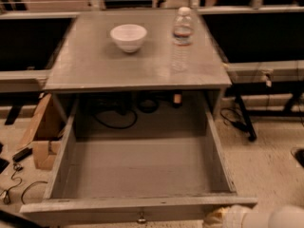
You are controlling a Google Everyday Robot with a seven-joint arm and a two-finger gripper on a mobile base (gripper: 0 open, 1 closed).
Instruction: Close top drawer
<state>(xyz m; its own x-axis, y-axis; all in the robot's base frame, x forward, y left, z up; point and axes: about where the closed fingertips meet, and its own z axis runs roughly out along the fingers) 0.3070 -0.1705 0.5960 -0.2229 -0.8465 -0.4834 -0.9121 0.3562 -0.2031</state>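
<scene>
From the camera view, the top drawer (142,204) stands pulled far out of the bench (95,70), with black cables at the back, its front panel and knob (141,218) at the lower edge. The end effector (222,217) sits low at the right, just beside the front's right corner; whether it is open or closed I cannot tell. A push from that corner, so far off the centre, might skew the drawer and jam it. A hard shove could jolt the bench and tip the water bottle (182,39) beside the bowl (128,36).
</scene>
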